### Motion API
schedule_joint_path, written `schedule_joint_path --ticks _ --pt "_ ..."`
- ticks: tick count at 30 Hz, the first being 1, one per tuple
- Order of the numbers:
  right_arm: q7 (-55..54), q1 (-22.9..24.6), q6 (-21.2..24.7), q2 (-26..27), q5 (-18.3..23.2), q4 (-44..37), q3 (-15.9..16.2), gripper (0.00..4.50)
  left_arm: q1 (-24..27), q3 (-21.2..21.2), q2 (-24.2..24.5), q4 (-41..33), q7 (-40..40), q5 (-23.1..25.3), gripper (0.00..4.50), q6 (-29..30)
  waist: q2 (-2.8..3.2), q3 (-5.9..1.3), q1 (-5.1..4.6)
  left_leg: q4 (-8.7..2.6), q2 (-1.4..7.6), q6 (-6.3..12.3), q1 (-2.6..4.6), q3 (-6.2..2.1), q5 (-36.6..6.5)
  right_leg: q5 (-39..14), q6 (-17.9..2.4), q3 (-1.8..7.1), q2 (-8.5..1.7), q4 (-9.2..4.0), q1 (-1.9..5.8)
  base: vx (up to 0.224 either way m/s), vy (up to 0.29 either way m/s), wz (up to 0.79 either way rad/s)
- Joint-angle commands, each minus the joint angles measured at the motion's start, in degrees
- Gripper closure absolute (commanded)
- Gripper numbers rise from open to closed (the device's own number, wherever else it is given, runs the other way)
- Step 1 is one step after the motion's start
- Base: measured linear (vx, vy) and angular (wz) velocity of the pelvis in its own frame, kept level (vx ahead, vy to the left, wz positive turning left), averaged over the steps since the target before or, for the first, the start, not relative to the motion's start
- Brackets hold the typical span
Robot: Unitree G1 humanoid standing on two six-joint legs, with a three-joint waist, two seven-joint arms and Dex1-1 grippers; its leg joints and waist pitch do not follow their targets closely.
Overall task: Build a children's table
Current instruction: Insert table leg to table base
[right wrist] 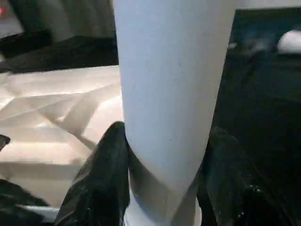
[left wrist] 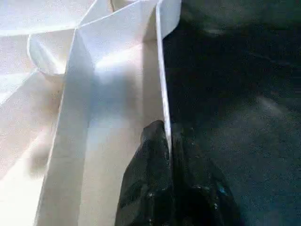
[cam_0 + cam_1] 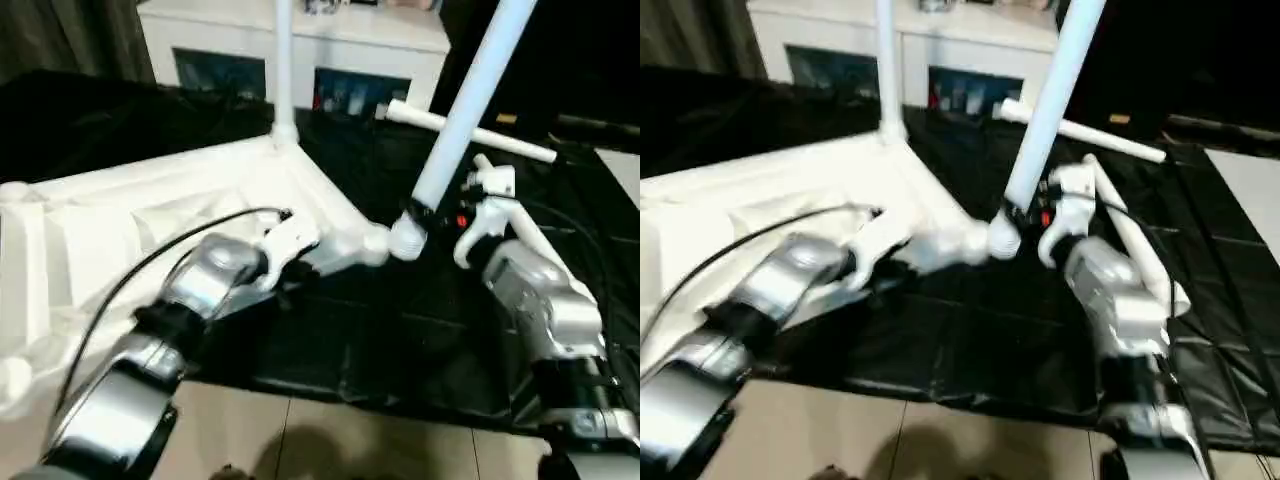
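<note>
The children's table lies in parts: its white tabletop (image 3: 150, 210) rests upside down, ribs up, on the black cloth. One white leg (image 3: 283, 70) stands upright in the far corner socket. My left gripper (image 2: 167, 134) is shut on the tabletop's thin rim wall near the corner closest to me. My right gripper (image 1: 164, 141) is shut on a second leg (image 3: 470, 90), which leans to the right with its foot at that corner socket (image 3: 400, 240). A third leg (image 3: 470, 130) lies flat on the cloth behind it.
A white cabinet (image 3: 300, 40) with dark glass doors stands at the back. Black cloth (image 3: 380, 340) covers the floor under the work, and pale tiles (image 3: 350, 440) show in front. A black cable (image 3: 150, 260) loops over my left forearm.
</note>
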Motion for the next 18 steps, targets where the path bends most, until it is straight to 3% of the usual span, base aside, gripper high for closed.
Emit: schedule_joint_path --ticks 1,3,4,5,6,7,8,11,15,18 --pt "3.9 0.6 3.3 -1.7 2.6 -3.5 0.8 2.7 2.7 -0.8 0.9 -7.9 -2.4 -3.4 4.5 -0.8 -0.51 -3.88 0.05 -4.0 0.9 1.64 0.22 0.03 -13.9 -26.4 -5.8 2.49 -3.55 -5.26 3.3 0.0 0.0 0.0" --pt "5.2 1.1 4.5 -2.4 3.0 -4.1 1.2 2.7 4.0 -0.7 1.9 -10.4 -2.5 -3.5 4.5 -0.2 -0.11 -3.68 -0.03 -4.0 0.86 1.41 0.47 -0.03 -15.2 -29.3 -4.8 2.32 -3.5 -5.59 2.89 0.0 0.0 0.0" --pt "6.2 1.4 5.3 -3.0 3.0 -4.4 1.8 2.7 5.1 -0.7 2.7 -12.6 -3.2 -3.9 4.5 0.3 -0.68 -3.6 -0.17 -4.0 0.82 1.53 0.4 0.02 -15.5 -30.5 -4.3 2.21 -3.46 -5.91 2.87 0.0 0.0 0.0" --pt "6.6 1.5 5.8 -3.2 3.2 -4.6 2.0 2.7 5.4 -0.7 3.0 -13.2 -3.3 -3.9 4.5 0.5 -0.44 -3.53 -0.1 -3.98 0.69 1.43 0.51 -0.01 -15.8 -32.4 -3.3 2.14 -3.45 -6.16 2.71 0.0 0.0 0.0" --pt "9.2 2.2 8.5 -4.6 3.8 -5.6 3.5 2.7 7.4 -0.5 4.6 -16.8 -3.6 -3.5 4.5 1.8 -0.71 -3.63 -0.26 -3.86 0.63 1.15 0.45 -0.12 -16.0 -33.2 -2.8 1.97 -3.42 -6.07 2.78 0.0 0.0 0.0" --pt "11.0 2.7 10.6 -5.7 4.4 -6.4 4.8 2.7 8.3 0.3 4.8 -17.7 -2.3 -2.9 4.5 2.8 -0.52 -3.53 -0.22 -4.01 0.75 1.22 0.3 -0.2 -15.7 -33.1 -2.6 2.03 -3.44 -6.05 2.82 0.0 0.0 0.0" --pt "11.1 2.7 10.8 -5.8 4.4 -6.4 4.9 2.7 8.3 0.3 4.8 -17.7 -2.1 -2.9 4.5 2.8 -1.03 -3.48 -0.35 -3.93 0.72 1.5 0.24 -0.08 -15.7 -33.3 -2.3 2.03 -3.37 -6.19 2.7 0.0 0.0 0.0" --pt "11.6 2.9 11.0 -6.1 4.3 -6.7 5.2 2.7 8.5 0.8 4.7 -17.5 -1.7 -2.5 4.5 2.6 -0.98 -3.52 -0.43 -3.77 0.31 1.23 0.12 -0.13 -15.4 -35.8 -0.5 1.7 -3.39 -6.67 2.53 0.0 0.0 0.0" --pt "11.5 2.2 11.3 -6.6 3.3 -6.3 6.1 2.7 9.4 1.5 5.1 -19.2 -1.2 -2.0 4.5 3.9 -1.24 -3.61 -0.49 -3.75 0.33 1.2 0.02 -0.15 -15.0 -35.7 -0.1 1.64 -3.45 -6.55 2.52 0.0 0.0 0.0" --pt "11.4 2.1 11.8 -6.5 3.4 -6.3 6.2 2.7 9.8 1.3 5.4 -20.6 -1.1 -2.3 4.5 4.9 -1.11 -3.63 -0.53 -3.75 0.34 1.42 0.0 -0.1 -14.5 -34.7 -0.5 1.72 -3.39 -6.48 2.43 0.0 0.0 0.0"
